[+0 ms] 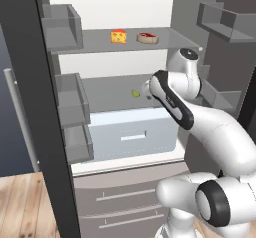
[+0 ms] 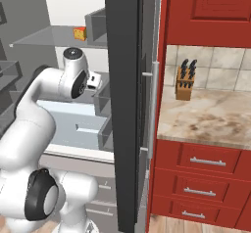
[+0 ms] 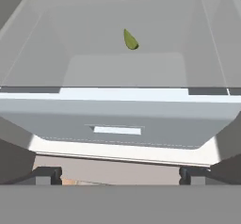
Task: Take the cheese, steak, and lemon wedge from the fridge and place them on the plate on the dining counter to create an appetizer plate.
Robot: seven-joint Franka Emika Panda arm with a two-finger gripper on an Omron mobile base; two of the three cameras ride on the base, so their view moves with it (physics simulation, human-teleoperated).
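Arm is reaching forward into the open fridge [image 1: 125,12], elbow bent high, wrist sitting level with the lower glass shelf [image 1: 112,94]. Gripper [image 3: 120,173] is pointing down and inward, above the pale drawer [image 1: 132,134]; its fingertips [image 3: 47,175] are standing wide apart, holding nothing. Lemon wedge [image 1: 135,93] is lying on the lower shelf, ahead of the gripper and apart from it. Cheese [image 1: 118,36] and steak [image 1: 148,38] are sitting side by side on the upper shelf [image 1: 100,41], not touching.
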